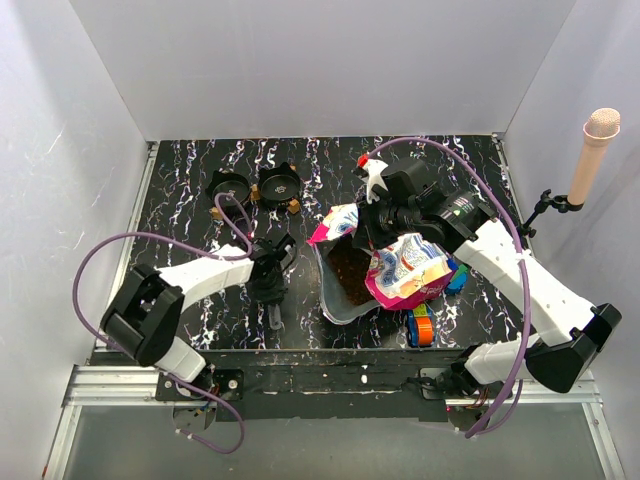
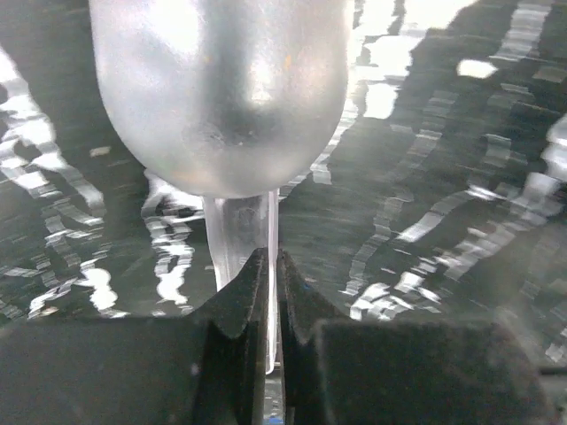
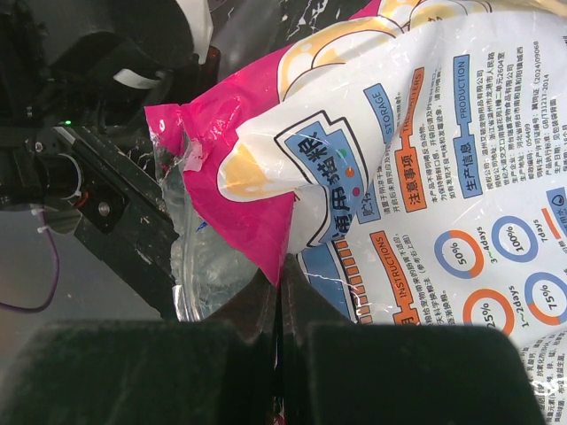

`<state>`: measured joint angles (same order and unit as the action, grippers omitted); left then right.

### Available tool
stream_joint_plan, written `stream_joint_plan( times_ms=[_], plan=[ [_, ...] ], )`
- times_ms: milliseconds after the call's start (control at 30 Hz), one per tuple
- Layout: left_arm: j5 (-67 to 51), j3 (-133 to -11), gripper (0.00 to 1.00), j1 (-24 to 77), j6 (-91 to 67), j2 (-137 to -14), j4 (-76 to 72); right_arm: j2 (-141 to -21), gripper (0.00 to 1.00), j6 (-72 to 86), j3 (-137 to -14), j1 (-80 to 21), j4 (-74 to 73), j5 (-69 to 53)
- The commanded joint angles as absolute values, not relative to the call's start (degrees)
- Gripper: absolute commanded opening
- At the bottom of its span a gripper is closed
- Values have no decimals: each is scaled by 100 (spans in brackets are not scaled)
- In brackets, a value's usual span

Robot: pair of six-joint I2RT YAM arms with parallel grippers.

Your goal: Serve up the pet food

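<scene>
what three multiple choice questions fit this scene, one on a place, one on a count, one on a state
1. Where does the kibble lie?
A on a plate
B in the grey tray
C in a glass jar

2. How many black bowls stand at the far side?
A one
B two
C four

3. How is the left claw?
A wide open
B shut on a toy block
C shut on the clear spoon

Answers: 1 B, the brown mass fills the tray beneath the bag. 2 B, a pair stands side by side. 3 C, the left wrist view shows the spoon's handle pinched.
</scene>
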<state>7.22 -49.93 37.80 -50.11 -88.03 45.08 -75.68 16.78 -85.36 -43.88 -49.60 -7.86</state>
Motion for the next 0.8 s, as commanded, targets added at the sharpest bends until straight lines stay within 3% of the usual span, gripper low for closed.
stream_joint_plan(
  times_ms=[0,200,333,467,533,767],
  plan=[
    [-1040,-4844,0,3753,-3763,-7712,2738,-7348,1,1775,-8771,-4395,-4597,-1020],
    [-3696,-3307,0,2218,-4542,-6864,199,-7400,1,1802,-8815,-4386,-4649,-1090],
    [-5094,-2857,0,1881,-5201,-8003,-1568,-7427,1,1828,-8886,-4377,-4746,-1160],
    [-5879,-2585,0,1881,-6739,-9367,-4564,-7444,1,1828,-8894,-4386,-4781,-1178],
    [-5863,-2601,0,1872,-6602,-9640,-4651,-7479,1,1837,-8938,-4394,-4816,-1195],
    [-5715,-3040,0,1758,-5169,-10240,-2675,-7524,1,1828,-9097,-4395,-4878,-1160]
  ],
)
